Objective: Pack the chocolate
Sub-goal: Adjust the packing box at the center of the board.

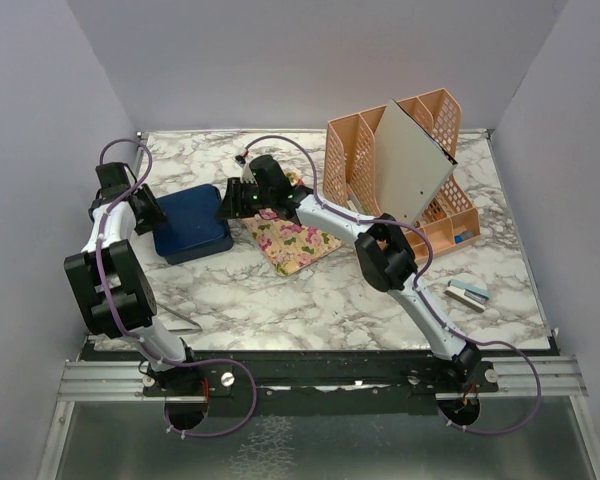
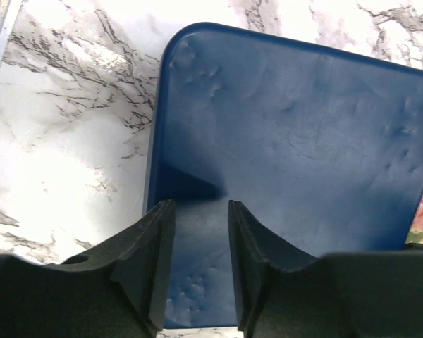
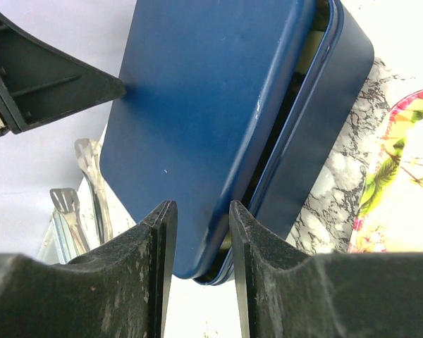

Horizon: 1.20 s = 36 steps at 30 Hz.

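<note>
Top view: my left pincer point(image 1: 152, 212) and right pincer point(image 1: 235, 197) are flanking the blue box point(image 1: 192, 222).
Left wrist: I am hovering narrow-jawed over the lid point(image 2: 296, 127), gripping nothing.
Right wrist: I am sitting narrow at the ajar lid's corner; I cannot tell whether I am gripping it.
The chocolate is showing nowhere and is presumably boxed; seating the lid is pending.

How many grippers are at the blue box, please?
2. The left gripper is over the lid at the left edge of the blue box; the right gripper is at its right edge, with the lid's rim between its fingers.
</note>
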Tool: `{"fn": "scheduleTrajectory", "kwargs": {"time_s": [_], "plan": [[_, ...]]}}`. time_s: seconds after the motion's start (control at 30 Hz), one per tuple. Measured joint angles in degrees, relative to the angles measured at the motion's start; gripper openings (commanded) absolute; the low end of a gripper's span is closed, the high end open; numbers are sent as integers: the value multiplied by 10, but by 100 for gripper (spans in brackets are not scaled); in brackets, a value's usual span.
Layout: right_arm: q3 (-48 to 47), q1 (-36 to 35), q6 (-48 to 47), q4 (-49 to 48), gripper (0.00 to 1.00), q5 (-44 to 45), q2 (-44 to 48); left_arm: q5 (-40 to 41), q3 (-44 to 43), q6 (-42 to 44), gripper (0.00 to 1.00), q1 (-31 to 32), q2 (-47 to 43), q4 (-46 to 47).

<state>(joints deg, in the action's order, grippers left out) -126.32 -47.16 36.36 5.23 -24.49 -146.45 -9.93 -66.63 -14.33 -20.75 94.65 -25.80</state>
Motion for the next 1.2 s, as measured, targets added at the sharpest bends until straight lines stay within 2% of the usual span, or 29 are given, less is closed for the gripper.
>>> {"fn": "scheduleTrajectory", "kwargs": {"time_s": [0.23,0.4,0.6,0.83,1.2], "plan": [[-2,0,-4,0,41,8,0,-12,-5,0,58,0,0,-1],[-2,0,-9,2,50,16,0,16,-12,3,65,2,0,-10],[-3,0,-18,5,54,27,0,24,-12,3,62,2,0,-12],[-34,0,-22,9,51,28,-8,1,-12,5,49,2,2,-8],[-43,0,-24,14,55,35,-32,-34,-14,5,50,2,13,5]]}}
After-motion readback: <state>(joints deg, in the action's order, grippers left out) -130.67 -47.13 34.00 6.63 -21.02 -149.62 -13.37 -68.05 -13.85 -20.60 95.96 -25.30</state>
